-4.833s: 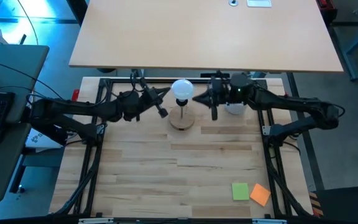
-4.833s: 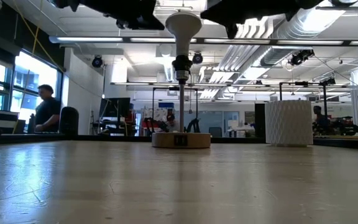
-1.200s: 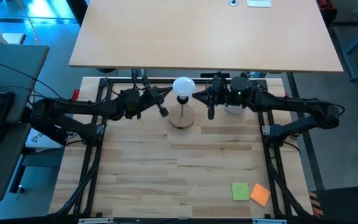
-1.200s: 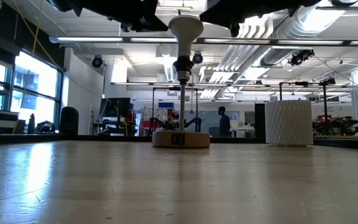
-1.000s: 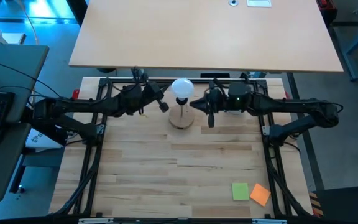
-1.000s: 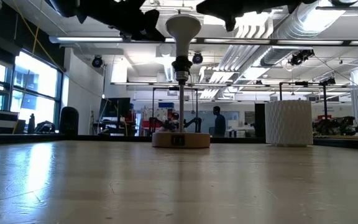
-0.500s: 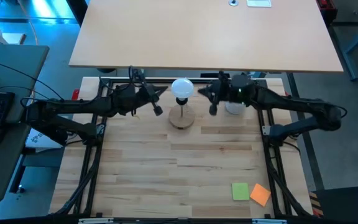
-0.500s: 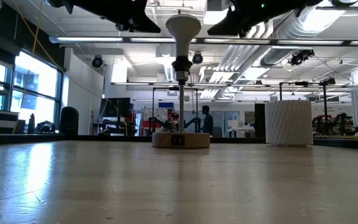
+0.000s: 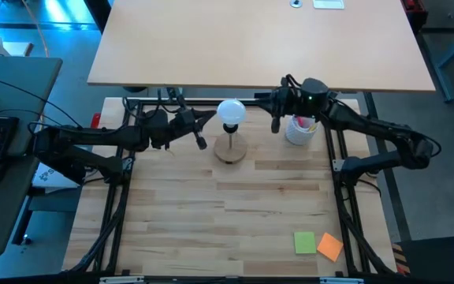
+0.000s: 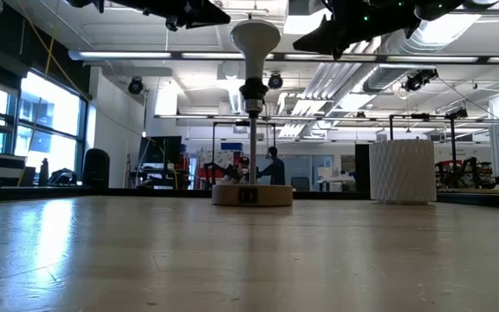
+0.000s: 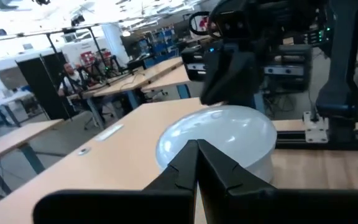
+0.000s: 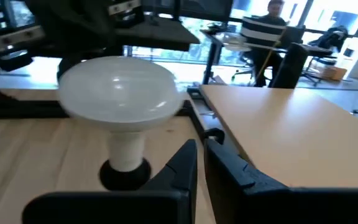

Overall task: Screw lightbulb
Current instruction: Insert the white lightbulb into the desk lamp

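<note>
While the lightbulb (image 9: 231, 111) is sitting socketed between them, the left gripper (image 9: 198, 128) and right gripper (image 9: 275, 112) are hovering beside it, fingers pressed together; regrasping is requiring spreading first.

Both arms are matte black, built of slim tubular links joined by bulkier rounded joint housings, with thin black cables looping loosely above the wrists. The left gripper (image 9: 202, 128) ends in two narrow, dark, tapering fingers (image 11: 180, 169) with angular wedge-shaped tips. The right gripper (image 9: 274, 112) has matching black fingers (image 12: 182, 163), and its wrist housing carries a small green indicator light. Each arm rises from a black base on the black frame rails.
</note>
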